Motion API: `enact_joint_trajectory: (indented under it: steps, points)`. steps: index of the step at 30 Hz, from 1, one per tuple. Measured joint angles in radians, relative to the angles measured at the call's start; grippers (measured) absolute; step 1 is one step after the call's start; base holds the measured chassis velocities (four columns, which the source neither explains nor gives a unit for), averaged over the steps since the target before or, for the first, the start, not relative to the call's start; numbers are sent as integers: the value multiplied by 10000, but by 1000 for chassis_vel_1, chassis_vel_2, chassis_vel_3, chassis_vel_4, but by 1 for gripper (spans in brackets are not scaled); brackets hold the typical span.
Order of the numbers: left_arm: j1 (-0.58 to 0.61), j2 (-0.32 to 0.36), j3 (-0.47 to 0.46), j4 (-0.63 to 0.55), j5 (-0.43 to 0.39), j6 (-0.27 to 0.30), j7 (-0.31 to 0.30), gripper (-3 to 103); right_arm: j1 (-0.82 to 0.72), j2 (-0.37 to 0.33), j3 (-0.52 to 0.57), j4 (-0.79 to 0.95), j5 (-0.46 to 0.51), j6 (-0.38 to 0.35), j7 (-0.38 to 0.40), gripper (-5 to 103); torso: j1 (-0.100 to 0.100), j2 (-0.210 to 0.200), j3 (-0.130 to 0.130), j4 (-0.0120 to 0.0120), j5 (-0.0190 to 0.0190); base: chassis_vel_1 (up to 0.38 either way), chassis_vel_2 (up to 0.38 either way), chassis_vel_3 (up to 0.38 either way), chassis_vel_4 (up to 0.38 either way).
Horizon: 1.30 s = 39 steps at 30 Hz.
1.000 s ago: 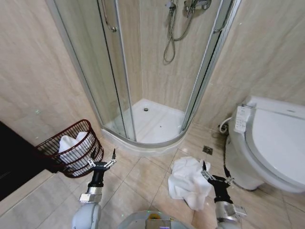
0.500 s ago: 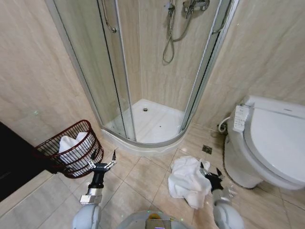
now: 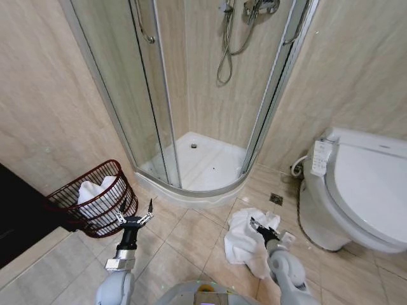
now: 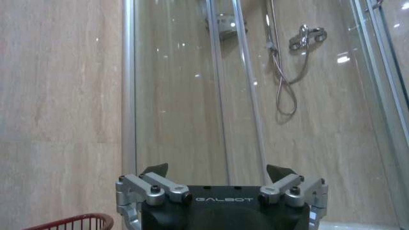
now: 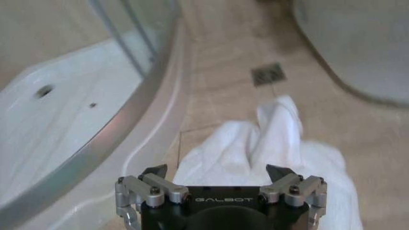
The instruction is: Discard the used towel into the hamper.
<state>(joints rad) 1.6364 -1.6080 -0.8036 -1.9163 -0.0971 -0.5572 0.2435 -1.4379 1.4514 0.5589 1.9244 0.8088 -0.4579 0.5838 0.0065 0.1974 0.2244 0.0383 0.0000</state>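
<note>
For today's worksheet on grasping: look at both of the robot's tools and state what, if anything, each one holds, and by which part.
Nothing is held. The right tool is open above the crumpled white towel on the floor. The left tool is open and empty beside the hamper.

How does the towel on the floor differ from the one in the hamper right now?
The floor towel lies spread and crumpled on the tiles beside the toilet, with the right claw open just over it. The hamper towel sits bunched inside the hamper near the left claw, which is open and apart from it. Both are white.
</note>
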Motion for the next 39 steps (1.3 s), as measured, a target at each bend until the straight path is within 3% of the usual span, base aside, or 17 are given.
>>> enact_joint_trajectory:
  steps: [2,3,8,24,32,39]
  points:
    - [-32,0,30,101,0,-35,-16,100,262,25,-82,193,1585,123,1467,100,0,0,0,0,-2,0,0,0,0]
    - [-39,0,41,132,10,-55,-18,100,309,19,-84,243,2031,136,1802,100,0,0,0,0,-1,0,0,0,0]
    - [-61,0,82,203,51,-101,-19,100,468,-26,16,-104,2467,163,2027,100,0,0,0,-1,-1,0,0,0,0]
    - [-414,0,-30,373,141,55,-28,100,1806,-140,457,-2963,3062,-119,1237,100,0,0,1,0,1,0,0,0,0]
    - [-630,-1,-88,553,18,259,-83,100,2294,-240,921,-4404,3227,-1035,-342,100,0,0,0,-1,-1,0,0,0,0]
    - [-687,0,-92,604,24,280,-81,100,2574,-213,933,-5299,2604,-1005,-913,100,-1,0,0,-1,-1,0,0,0,0]
